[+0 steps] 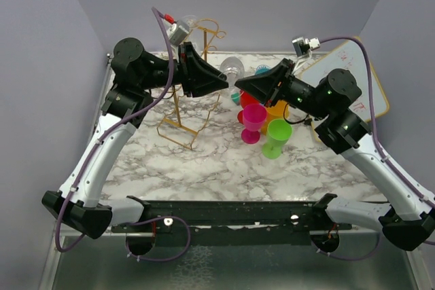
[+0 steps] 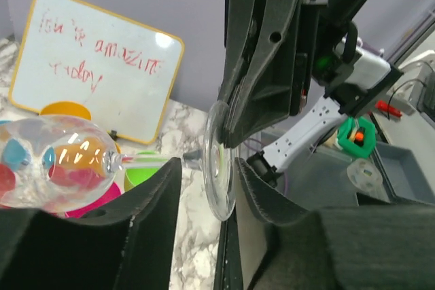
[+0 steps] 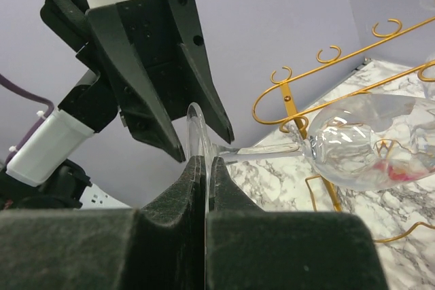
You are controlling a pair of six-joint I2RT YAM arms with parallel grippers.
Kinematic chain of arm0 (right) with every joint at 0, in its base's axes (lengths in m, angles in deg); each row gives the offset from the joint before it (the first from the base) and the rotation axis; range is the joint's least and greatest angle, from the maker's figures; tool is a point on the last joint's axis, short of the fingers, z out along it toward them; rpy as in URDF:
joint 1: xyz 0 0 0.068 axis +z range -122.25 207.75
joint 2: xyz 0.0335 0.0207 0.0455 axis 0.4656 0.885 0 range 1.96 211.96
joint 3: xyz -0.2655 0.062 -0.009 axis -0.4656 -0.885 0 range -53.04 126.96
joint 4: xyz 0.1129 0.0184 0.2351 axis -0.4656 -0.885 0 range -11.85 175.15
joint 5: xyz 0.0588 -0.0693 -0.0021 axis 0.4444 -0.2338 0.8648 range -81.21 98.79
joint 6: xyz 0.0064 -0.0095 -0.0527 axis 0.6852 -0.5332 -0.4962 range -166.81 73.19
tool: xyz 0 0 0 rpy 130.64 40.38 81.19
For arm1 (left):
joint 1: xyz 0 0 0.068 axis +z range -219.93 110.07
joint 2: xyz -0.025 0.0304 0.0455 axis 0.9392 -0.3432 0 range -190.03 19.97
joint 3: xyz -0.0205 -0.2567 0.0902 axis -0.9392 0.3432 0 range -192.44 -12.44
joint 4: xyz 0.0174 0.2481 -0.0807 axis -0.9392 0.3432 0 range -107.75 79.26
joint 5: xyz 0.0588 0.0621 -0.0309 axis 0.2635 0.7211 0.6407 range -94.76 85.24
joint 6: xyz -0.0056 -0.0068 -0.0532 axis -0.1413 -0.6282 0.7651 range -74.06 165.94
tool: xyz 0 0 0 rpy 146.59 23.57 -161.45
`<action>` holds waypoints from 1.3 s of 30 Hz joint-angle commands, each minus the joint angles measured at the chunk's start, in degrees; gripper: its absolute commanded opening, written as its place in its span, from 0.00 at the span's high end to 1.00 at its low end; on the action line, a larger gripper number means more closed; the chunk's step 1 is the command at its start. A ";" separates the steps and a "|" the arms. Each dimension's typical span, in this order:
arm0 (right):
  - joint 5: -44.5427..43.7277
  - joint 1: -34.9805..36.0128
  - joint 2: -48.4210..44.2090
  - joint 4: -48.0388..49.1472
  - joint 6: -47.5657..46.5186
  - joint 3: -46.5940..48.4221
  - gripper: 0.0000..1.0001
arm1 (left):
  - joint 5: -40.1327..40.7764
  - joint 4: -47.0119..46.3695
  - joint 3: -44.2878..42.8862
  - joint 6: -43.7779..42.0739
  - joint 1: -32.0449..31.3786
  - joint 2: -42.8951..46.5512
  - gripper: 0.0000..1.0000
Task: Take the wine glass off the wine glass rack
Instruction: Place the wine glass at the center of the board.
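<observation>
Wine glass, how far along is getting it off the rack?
Mostly done: the wine glass looks clear of the wine glass rack, lying sideways in the air. In hand: the right gripper pinches its foot; the left gripper straddles it, open. Left: passing it to the left gripper, then probably setting it down.

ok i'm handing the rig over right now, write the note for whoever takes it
Left gripper: open, fingers either side of the glass's foot, not clamping it.
Right gripper: shut on the rim of the foot.
Wine glass: in the air, lying on its side between the two grippers, beside the wine glass rack and not on its hooks.
Done: the glass looks clear of the rack.
Left: close the left gripper on the foot and open the right one, then probably set the glass down on the table, away from the coloured cups.
</observation>
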 commanded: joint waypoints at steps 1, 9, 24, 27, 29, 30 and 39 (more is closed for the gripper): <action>0.22 0.31 -1.84 0.24 -1.96 -0.92 0.99 | -5.35 6.49 2.83 -5.00 -0.14 2.32 0.60; 2.18 0.31 -1.68 -0.91 -2.84 -1.18 1.00 | -2.77 6.62 4.17 -5.39 -0.14 2.90 0.90; -6.42 -0.02 -1.21 -14.98 -10.84 5.50 0.28 | -6.04 4.87 12.20 -11.16 -0.14 7.19 1.00; -9.16 -2.05 0.61 -19.75 -11.36 9.07 0.24 | -9.30 4.64 14.01 -12.40 -0.14 8.08 1.00; -5.38 -5.45 1.79 -20.67 -10.35 9.92 0.23 | -11.37 4.57 15.07 -13.86 -0.14 8.78 1.00; -2.09 -7.88 2.48 -20.66 -9.17 9.97 0.23 | -11.90 4.54 15.66 -14.70 -0.14 9.22 1.00; 34.87 -24.46 6.35 4.01 11.71 -4.00 0.20 | -20.56 4.70 20.83 -27.09 -0.31 16.28 1.00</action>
